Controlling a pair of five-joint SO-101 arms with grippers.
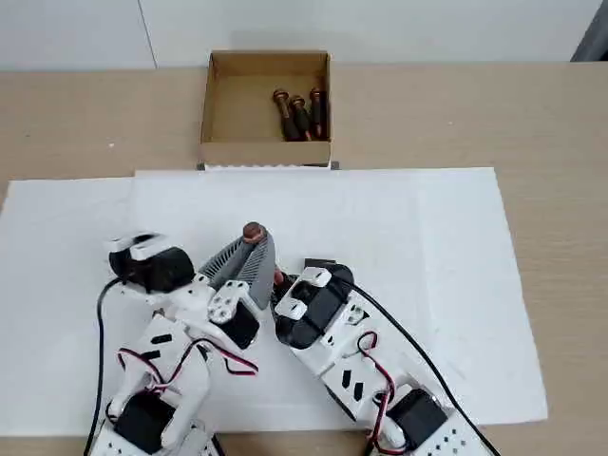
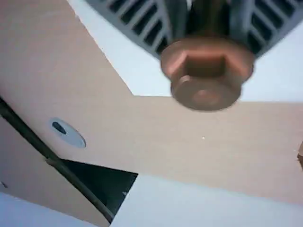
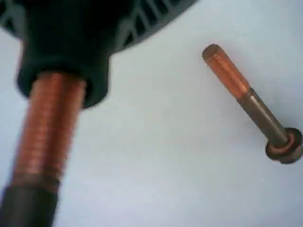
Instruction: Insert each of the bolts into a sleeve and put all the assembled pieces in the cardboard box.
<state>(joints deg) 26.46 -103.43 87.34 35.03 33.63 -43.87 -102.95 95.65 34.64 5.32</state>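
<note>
High view: cardboard box sits mid-table toward the far edge, its near wall touching the far edge of the white sheet. Three assembled pieces lie side by side in the box's right half, heads toward the far wall.

Both arms come in from the near edge and meet over the sheet, left of its centre. Left gripper is clamped on a bolt, with the head sticking out past the grey fingertips toward the box. Left wrist view confirms it: the copper flange head sits just beyond the ribbed fingers, which pinch the shank on both sides.

Right wrist view: right gripper looks closed on a black sleeve. A threaded copper shaft comes out of the sleeve's end, so the tip of that bolt is already inside. How deep it goes, I can't tell.

A second bolt lies flat on the sheet, bare, no sleeve on it, apart from both grippers. I can't pin down its position on the sheet from the overhead camera, since the arms cover that area.
</note>
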